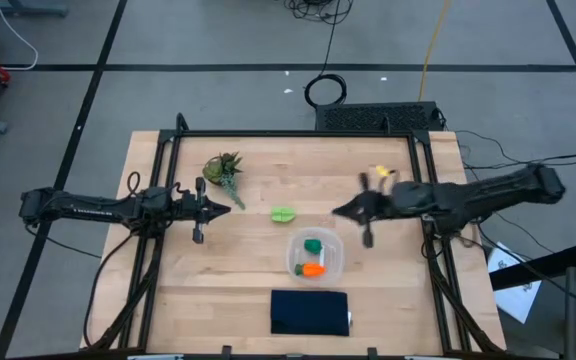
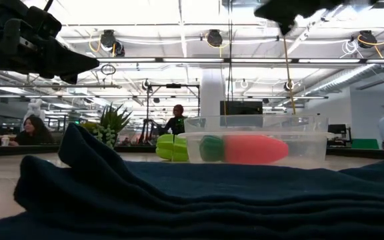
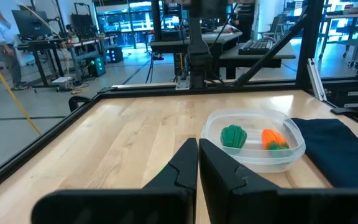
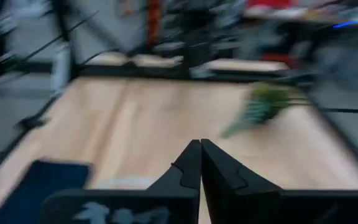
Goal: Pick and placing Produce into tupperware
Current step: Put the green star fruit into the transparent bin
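Note:
The clear tupperware point(image 1: 314, 257) stands on the table's near middle, also in the low view point(image 2: 255, 143) and the left wrist view point(image 3: 253, 140). Inside it lie the dark green lump point(image 1: 313, 245) point(image 3: 233, 135) and the orange carrot point(image 1: 312, 268) point(image 3: 273, 138). The lime-green piece point(image 1: 283, 213) point(image 2: 172, 147) lies on the wood beyond the tupperware, between both grippers. My left gripper point(image 1: 230, 208) point(image 3: 197, 146) hovers shut to the left of it. My right gripper point(image 1: 336, 211) point(image 4: 200, 146) hovers shut to the right of it. Neither holds anything.
A folded navy cloth point(image 1: 310, 311) point(image 2: 179, 193) lies at the table's near edge, just in front of the tupperware. A leafy plant sprig point(image 1: 224, 168) point(image 4: 263, 106) lies at the far left. A small yellow thing point(image 1: 380, 173) sits by the right arm. People show beyond the table.

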